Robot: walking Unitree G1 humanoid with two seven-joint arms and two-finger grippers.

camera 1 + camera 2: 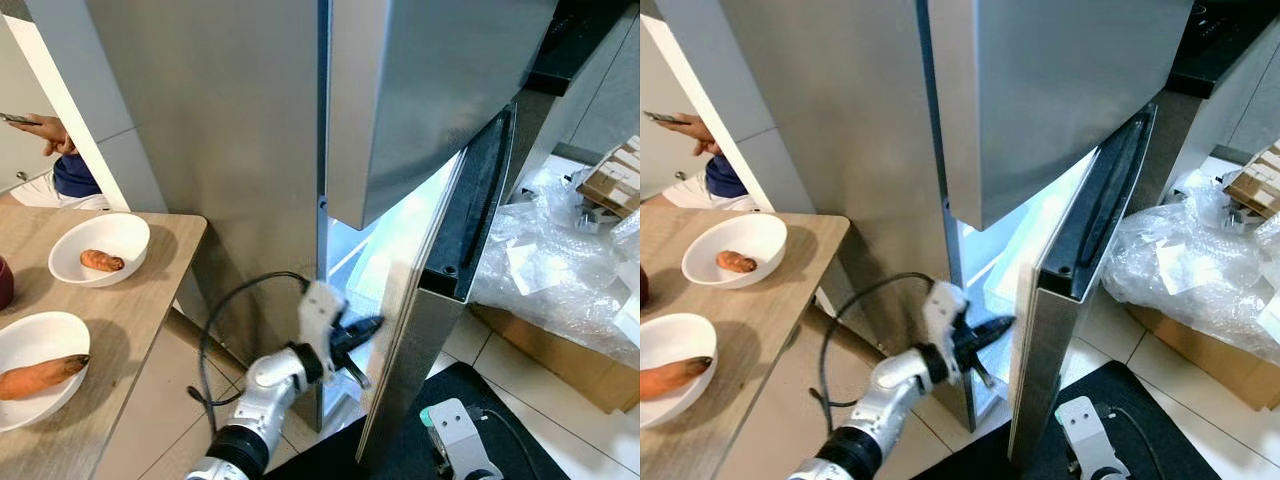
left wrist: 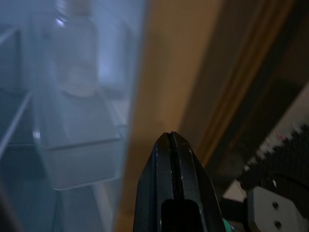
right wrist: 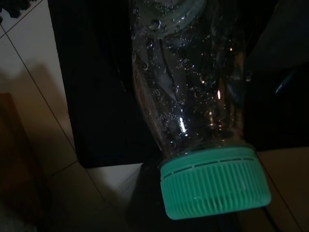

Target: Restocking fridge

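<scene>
The steel fridge has its upper door (image 1: 430, 90) closed and its lower door (image 1: 440, 300) ajar, with the lit interior (image 1: 370, 260) showing through the gap. My left gripper (image 1: 375, 323) is shut and empty, its tips in the gap by the lower door's inner edge. Its fingers (image 2: 171, 159) are pressed together, and behind them are a clear shelf bin (image 2: 77, 150) and a pale bottle (image 2: 75, 58). Low over the floor, my right gripper (image 1: 445, 425) is shut on a clear bottle (image 3: 193, 96) with a green cap (image 3: 217, 181).
A wooden table (image 1: 130, 330) at left carries two white bowls (image 1: 100, 240) (image 1: 30, 345), each with an orange root vegetable. A person (image 1: 60, 165) sits behind it. Crumpled plastic wrap (image 1: 570, 260) and a cardboard box lie to the right. A black mat (image 1: 490, 395) covers the floor.
</scene>
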